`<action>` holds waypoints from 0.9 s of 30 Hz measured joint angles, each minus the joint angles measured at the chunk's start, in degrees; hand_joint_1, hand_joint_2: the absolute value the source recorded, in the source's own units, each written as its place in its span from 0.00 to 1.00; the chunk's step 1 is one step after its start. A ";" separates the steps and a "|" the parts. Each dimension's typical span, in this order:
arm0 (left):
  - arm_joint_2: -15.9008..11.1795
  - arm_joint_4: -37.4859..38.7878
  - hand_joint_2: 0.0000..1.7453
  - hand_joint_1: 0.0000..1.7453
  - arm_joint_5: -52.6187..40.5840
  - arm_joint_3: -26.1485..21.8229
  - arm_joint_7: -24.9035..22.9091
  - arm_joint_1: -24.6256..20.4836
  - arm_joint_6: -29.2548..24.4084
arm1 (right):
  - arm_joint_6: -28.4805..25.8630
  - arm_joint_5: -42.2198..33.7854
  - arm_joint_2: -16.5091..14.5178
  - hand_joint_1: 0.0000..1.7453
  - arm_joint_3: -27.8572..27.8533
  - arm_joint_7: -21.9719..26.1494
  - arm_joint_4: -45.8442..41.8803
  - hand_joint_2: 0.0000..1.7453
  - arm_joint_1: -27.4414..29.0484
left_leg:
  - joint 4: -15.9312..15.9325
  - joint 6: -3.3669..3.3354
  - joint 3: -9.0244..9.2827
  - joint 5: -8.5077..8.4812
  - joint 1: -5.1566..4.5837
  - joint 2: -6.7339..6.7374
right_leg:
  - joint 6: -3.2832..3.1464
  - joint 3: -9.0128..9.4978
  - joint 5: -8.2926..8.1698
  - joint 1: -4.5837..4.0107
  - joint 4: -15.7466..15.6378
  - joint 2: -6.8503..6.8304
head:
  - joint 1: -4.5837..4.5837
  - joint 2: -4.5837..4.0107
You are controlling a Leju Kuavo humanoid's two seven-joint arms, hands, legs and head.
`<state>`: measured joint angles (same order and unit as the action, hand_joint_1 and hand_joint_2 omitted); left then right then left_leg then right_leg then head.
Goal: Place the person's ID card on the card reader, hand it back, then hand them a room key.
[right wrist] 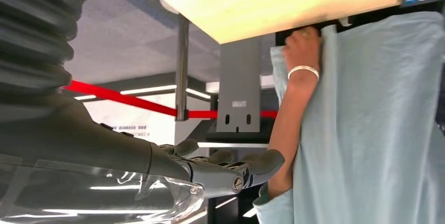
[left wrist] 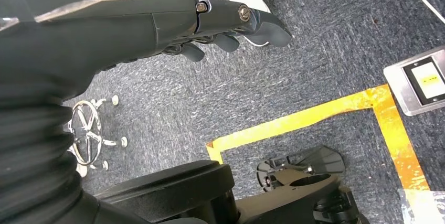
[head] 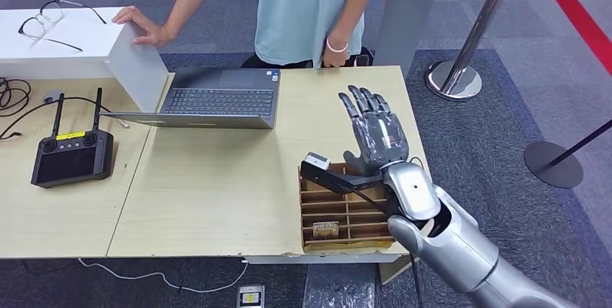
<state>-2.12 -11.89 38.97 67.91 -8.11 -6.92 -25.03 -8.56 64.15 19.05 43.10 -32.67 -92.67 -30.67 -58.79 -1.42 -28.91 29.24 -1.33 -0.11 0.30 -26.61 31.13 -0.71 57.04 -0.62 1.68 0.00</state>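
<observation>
On your pale wooden table [head: 216, 192], no ID card shows. Your silver right hand [head: 373, 133] reaches toward the person in the light blue shirt [head: 303, 5], fingers spread, grasping nothing; the left hand [left wrist: 220, 22] hangs open, empty. Every step looks undone.

We see our right hand [head: 373, 133] raised over the table's [head: 216, 192] right part, fingers spread, holding nothing. Just below it, nearer to us, a compartmented box [head: 345, 214] sits at the table's near edge, our wrist camera above its far-left corner. To the hand's left lies a laptop [head: 216, 99], and further left a controller [head: 72, 155]. Beyond the hand, across the table, stands a person [head: 307, 9], one hand on the far edge.
</observation>
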 joint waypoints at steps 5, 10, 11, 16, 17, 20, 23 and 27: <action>-0.01 0.00 1.00 0.00 0.58 -0.03 0.25 0.03 -0.03 | 2.00 -1.89 0.03 0.00 0.37 -0.42 -2.98 1.00 0.63 | 0.00 0.00 0.01 0.00 0.00 0.00 | 0.00 0.00 0.00 0.00 0.00 0.00 | -0.01 0.00; -0.01 0.00 1.00 0.00 1.20 -0.11 0.61 0.10 -0.14 | 4.90 -4.25 0.08 0.00 0.88 -1.61 -7.07 1.00 1.40 | 0.00 0.00 0.01 0.00 0.00 0.01 | 0.00 0.00 0.00 0.00 0.00 0.00 | -0.01 0.00; -0.01 0.00 1.00 0.00 1.26 -0.13 0.61 0.10 -0.15 | 5.07 -4.39 0.09 0.00 0.92 -1.70 -7.66 1.00 1.45 | 0.00 0.00 0.01 0.00 0.00 0.01 | 0.00 0.00 0.00 0.00 0.00 0.00 | -0.01 0.00; -0.02 0.00 1.00 0.00 1.52 -0.16 0.55 0.11 -0.20 | 8.09 -7.03 0.51 0.32 1.40 -2.42 -10.53 1.00 1.57 | 0.00 0.00 0.01 0.00 0.00 0.01 | 0.00 0.00 0.00 0.00 0.00 0.00 | 0.00 0.00; -0.02 0.00 1.00 0.00 1.60 -0.16 0.50 0.11 -0.20 | 8.98 -7.63 0.65 0.53 1.54 -2.75 -11.13 1.00 1.59 | 0.00 0.00 0.01 0.00 0.00 0.01 | 0.00 0.00 0.00 0.00 0.00 0.00 | 0.00 0.00; -0.02 0.00 1.00 0.00 1.82 -0.19 0.41 0.12 -0.26 | 10.90 -8.96 1.21 0.85 2.05 -3.73 -12.77 1.00 1.77 | 0.00 0.00 0.01 0.00 0.00 0.01 | 0.00 0.00 0.00 0.00 -0.01 0.00 | -0.01 0.00; -0.03 0.01 1.00 0.00 1.92 -0.22 0.32 0.13 -0.36 | 11.27 -9.61 1.73 0.83 2.44 -4.17 -13.86 1.00 2.35 | 0.00 0.00 0.01 0.00 0.00 0.00 | 0.00 0.00 0.00 0.00 -0.01 0.00 | -0.01 0.00; -0.04 0.02 1.00 0.00 1.94 -0.32 0.28 0.12 -0.42 | 10.92 -10.12 2.25 0.81 3.01 -4.26 -14.55 1.00 3.08 | 0.00 0.00 0.01 0.00 0.00 0.01 | 0.00 0.01 0.00 0.00 -0.01 0.00 | -0.01 0.00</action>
<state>-2.16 -11.87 40.92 67.59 -7.83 -6.80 -25.45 2.36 54.03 21.30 46.11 -36.93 -107.21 -27.58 -58.79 -1.41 -28.90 29.24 -1.33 -0.10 0.30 -26.61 31.13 -0.71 57.03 -0.61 1.68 0.00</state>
